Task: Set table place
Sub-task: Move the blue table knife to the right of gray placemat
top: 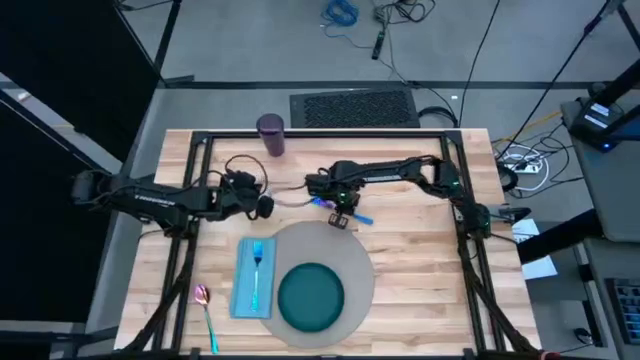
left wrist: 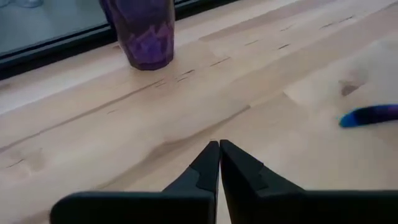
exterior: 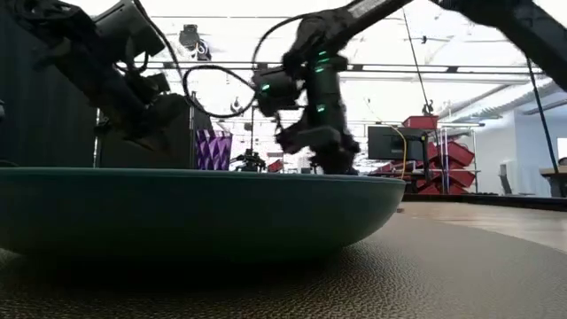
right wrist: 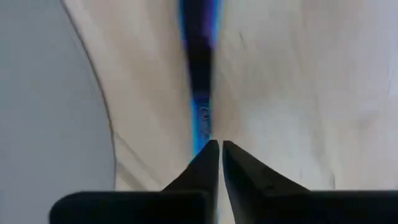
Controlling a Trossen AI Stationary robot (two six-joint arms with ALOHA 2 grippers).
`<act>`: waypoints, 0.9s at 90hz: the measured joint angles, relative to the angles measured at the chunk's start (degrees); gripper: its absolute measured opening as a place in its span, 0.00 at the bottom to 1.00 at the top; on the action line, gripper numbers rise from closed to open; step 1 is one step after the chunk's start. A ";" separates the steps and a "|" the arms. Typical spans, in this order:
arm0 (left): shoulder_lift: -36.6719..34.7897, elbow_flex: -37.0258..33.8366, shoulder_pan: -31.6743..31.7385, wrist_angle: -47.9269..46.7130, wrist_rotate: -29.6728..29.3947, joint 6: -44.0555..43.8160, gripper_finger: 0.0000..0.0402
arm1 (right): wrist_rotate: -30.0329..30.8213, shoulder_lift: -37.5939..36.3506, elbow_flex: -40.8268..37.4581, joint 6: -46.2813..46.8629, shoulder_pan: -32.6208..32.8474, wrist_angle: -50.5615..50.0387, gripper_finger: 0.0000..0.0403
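1. My right hand (top: 343,214) is closed and empty above the blue knife (right wrist: 200,74), low over the tabletop (top: 420,250) just beyond the grey mat (top: 352,252).
2. My left hand (top: 264,205) is closed and empty, left of that mat.
3. On the mat: plate (top: 311,296); at the mat's left side: napkin (top: 254,280), fork (top: 257,262).

Bare table (top: 420,265) right of the mat (top: 355,262) (cup (top: 271,135) at far edge).

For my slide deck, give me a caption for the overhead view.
Right gripper shut and empty above blue knife beside the grey mat; left gripper waits shut.
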 joint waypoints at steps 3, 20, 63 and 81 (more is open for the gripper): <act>0.00 0.00 -0.19 0.00 -0.01 0.00 0.00 | -0.05 -2.12 -3.74 1.19 -0.08 1.74 0.00; 0.00 0.00 -0.31 0.32 -0.07 -0.02 0.00 | -2.65 -16.33 -22.46 8.16 -0.31 11.98 0.00; 0.00 0.00 0.13 0.48 -0.28 0.50 0.00 | 1.76 -33.45 -34.17 5.03 3.45 37.42 0.01; 0.00 0.00 2.89 2.98 -1.16 3.04 0.00 | 1.28 -33.42 -33.96 3.22 3.88 40.21 0.03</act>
